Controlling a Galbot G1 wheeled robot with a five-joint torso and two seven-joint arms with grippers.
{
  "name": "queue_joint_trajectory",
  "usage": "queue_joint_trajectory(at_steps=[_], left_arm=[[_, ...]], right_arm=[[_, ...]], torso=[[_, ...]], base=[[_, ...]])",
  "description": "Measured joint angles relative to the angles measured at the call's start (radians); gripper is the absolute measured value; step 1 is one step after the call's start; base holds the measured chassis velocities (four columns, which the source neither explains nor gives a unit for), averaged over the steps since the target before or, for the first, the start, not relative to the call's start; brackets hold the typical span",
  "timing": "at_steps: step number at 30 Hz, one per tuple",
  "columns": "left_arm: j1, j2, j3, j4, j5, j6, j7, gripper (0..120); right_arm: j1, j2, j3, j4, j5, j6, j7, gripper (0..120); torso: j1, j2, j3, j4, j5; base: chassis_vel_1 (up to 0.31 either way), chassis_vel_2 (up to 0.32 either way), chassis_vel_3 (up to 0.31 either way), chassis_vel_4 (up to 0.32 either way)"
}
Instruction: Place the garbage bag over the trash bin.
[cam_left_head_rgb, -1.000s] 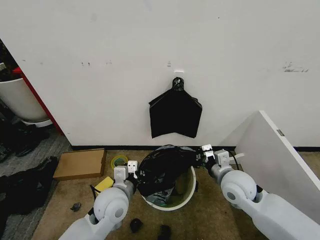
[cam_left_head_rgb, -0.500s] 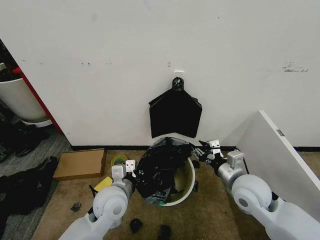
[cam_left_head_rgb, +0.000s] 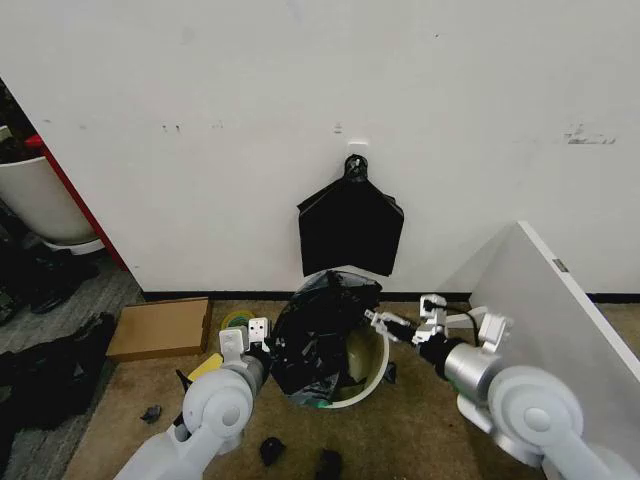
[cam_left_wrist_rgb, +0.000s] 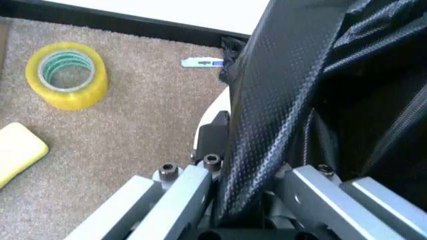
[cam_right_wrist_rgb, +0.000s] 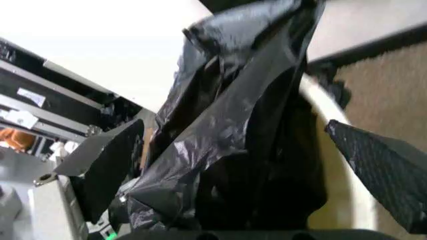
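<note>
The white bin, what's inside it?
The black garbage bag is bunched inside the trash bin, spilling over its left rim. The left tool pinches the plastic; the right tool is open beside it. The bag covers the bin's bottom.

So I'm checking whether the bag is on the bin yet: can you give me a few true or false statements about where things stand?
1. The left gripper is clamped on the garbage bag. True.
2. The right gripper is shut on the bag. False: its fingers are spread wide open.
3. The bag covers the whole rim of the trash bin. False: it is bunched at the bin's left side, and the right rim is bare.
4. A yellow tape roll lies on the carpet near the bin. True.
5. The flat black bundle lies on the floor. False: it hangs on the wall above the bin.
</note>
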Motion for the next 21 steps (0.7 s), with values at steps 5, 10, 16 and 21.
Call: queue_joint_trajectory(at_steps=[5, 10, 16, 21], left_arm=[[0.001, -0.001, 0.002, -0.007, -0.001, 0.0, 0.0, 1], [0.011, -0.001, -0.002, -0.011, 0.0, 0.0, 0.003, 1], [0.019, -0.001, -0.003, -0.016, 0.003, 0.0, 0.004, 1], [0.022, -0.004, -0.002, -0.018, 0.007, 0.001, 0.007, 1]], right_arm=[[-0.01, 0.056, -0.025, -0.017, -0.007, -0.006, 0.037, 100], [-0.019, 0.071, -0.046, -0.042, -0.058, -0.007, 0.048, 100], [-0.02, 0.081, -0.052, -0.043, -0.057, -0.004, 0.04, 95], [-0.02, 0.094, -0.058, -0.048, -0.06, 0.007, 0.023, 74]], torso=[[0.0, 0.0, 0.0, 0.0001, 0.0], [0.0, 0.0, 0.0, 0.0001, 0.0], [0.0, 0.0, 0.0, 0.0001, 0.0], [0.0, 0.0, 0.0, 0.0, 0.0]], base=[[0.0, 0.0, 0.0, 0.0], [0.0, 0.0, 0.0, 0.0], [0.0, 0.0, 0.0, 0.0], [0.0, 0.0, 0.0, 0.0]])
